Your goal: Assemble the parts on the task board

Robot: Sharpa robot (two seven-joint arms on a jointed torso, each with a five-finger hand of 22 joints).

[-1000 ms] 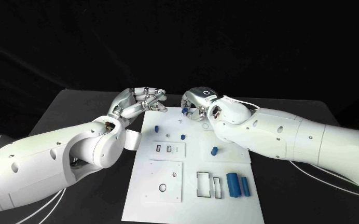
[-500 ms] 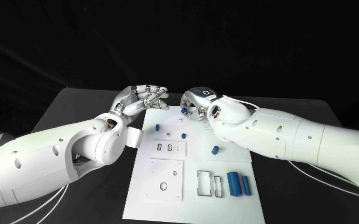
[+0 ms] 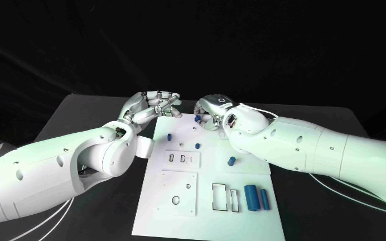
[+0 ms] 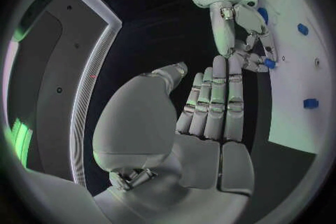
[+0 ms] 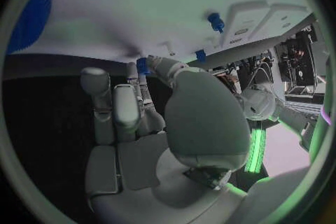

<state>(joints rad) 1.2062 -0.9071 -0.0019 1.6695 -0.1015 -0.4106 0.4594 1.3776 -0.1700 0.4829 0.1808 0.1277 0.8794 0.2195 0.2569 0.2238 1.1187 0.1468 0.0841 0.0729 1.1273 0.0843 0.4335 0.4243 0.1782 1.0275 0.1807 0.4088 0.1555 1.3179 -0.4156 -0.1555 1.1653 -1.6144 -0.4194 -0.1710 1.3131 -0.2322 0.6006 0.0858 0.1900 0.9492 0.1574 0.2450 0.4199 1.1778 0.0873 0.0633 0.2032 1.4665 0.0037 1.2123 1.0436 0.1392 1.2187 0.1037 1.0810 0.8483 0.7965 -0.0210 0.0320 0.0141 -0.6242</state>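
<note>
Your right hand [image 3: 218, 112] is opening around a small blue part [image 3: 198, 118] at the board's [image 3: 211, 207] far edge while the left hand [image 3: 153, 107], fingers apart and empty, stays just off that edge.

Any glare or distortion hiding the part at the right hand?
Head view: even light, task board bright but readable, right hand partly covers the small blue part. Left wrist view: fisheye bends the board edge, the part shows at the fingertips. Right wrist view: green cast, no glare.

Small blue parts [image 3: 251, 198] lie scattered on the white task board [image 3: 211, 218].
</note>
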